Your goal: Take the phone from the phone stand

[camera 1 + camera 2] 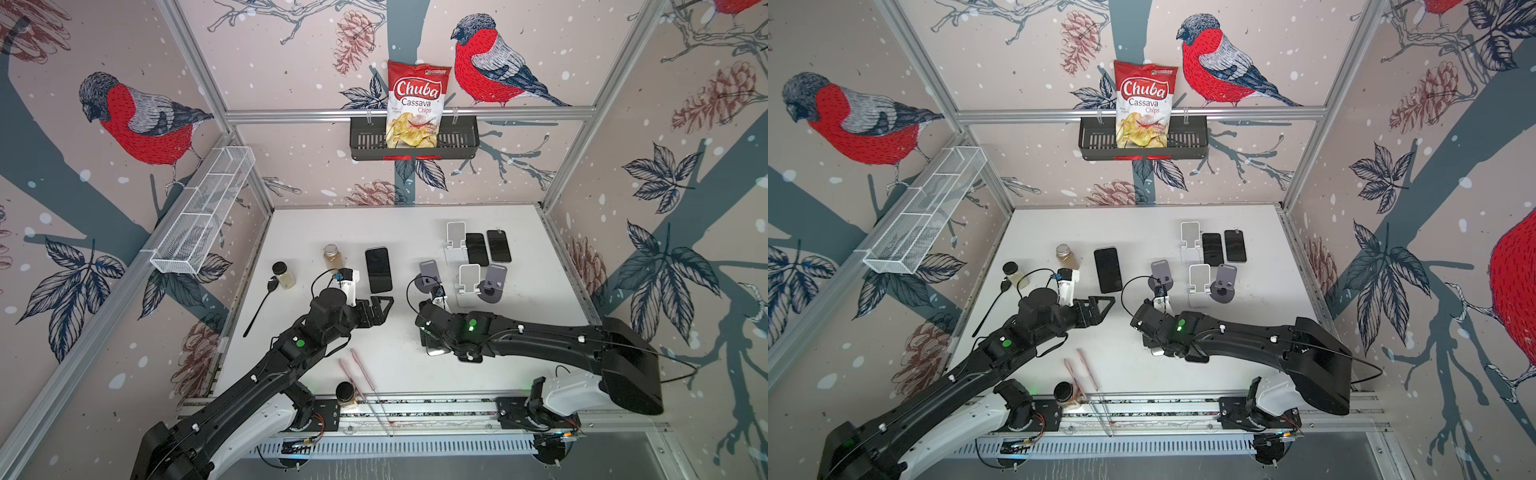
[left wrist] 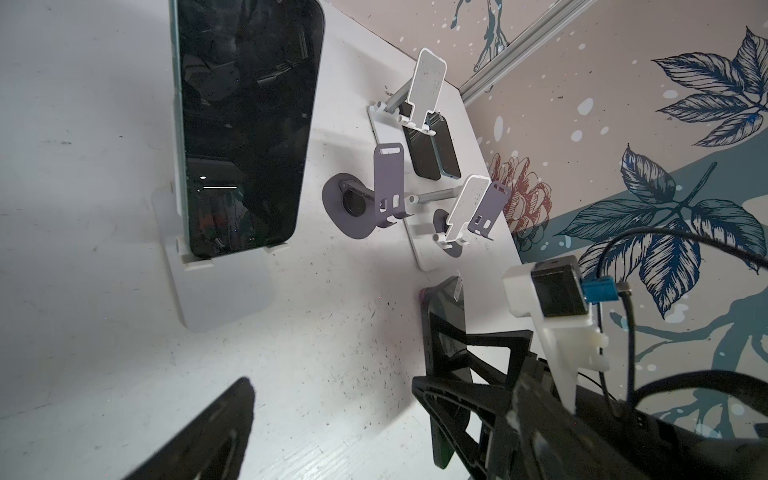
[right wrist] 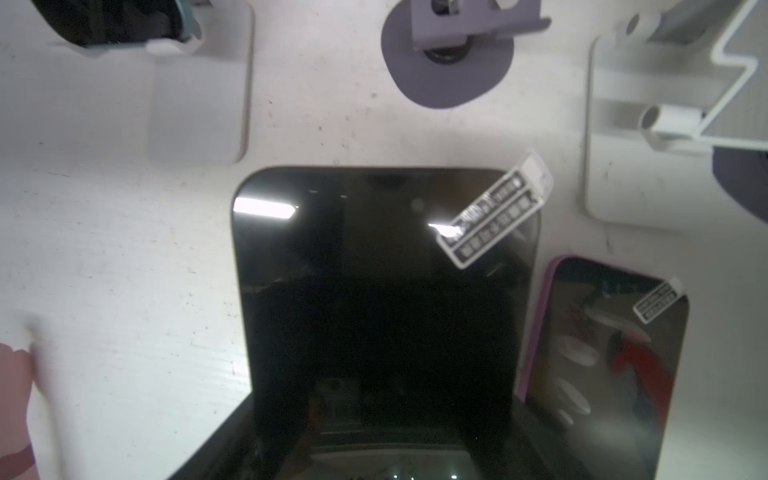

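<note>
A dark phone (image 1: 378, 270) (image 2: 245, 124) leans upright in a white phone stand (image 2: 220, 299) left of the table's middle. My left gripper (image 1: 384, 307) (image 2: 330, 382) hovers just in front of that stand, open, with only bare table between its fingers. My right gripper (image 1: 434, 345) (image 3: 374, 415) is shut on a second black phone (image 3: 374, 270) that has a sticker at one corner, low over the table in front of the empty stands. The right arm's wrist hides most of that phone in both top views.
Two white stands (image 1: 456, 241) (image 1: 469, 282) and two purple stands (image 1: 430, 276) (image 1: 494, 282) stand empty at right. Two phones (image 1: 476, 249) (image 1: 498, 246) lie flat behind them. A pink-cased phone (image 3: 602, 365) lies beside the held one. Jars (image 1: 332, 257) and a spoon (image 1: 262, 307) sit left.
</note>
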Available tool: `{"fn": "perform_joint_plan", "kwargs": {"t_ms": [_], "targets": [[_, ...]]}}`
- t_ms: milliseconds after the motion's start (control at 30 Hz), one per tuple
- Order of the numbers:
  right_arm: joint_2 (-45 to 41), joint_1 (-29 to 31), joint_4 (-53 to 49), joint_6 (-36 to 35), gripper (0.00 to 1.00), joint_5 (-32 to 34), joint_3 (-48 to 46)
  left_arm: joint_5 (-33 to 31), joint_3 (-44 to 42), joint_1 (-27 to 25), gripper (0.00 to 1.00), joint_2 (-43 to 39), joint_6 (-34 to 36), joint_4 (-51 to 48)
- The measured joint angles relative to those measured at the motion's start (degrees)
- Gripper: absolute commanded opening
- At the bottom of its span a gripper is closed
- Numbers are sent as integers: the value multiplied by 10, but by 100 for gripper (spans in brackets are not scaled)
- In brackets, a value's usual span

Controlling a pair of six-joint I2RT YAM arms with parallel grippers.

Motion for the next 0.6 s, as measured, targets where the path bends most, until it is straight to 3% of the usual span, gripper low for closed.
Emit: {"fn": "perform_joint_plan", "kwargs": {"t_ms": [600], "targets": [[28,-20,34,14,62,-17,-36,10,-17,0,96,-7,0,17]]}}
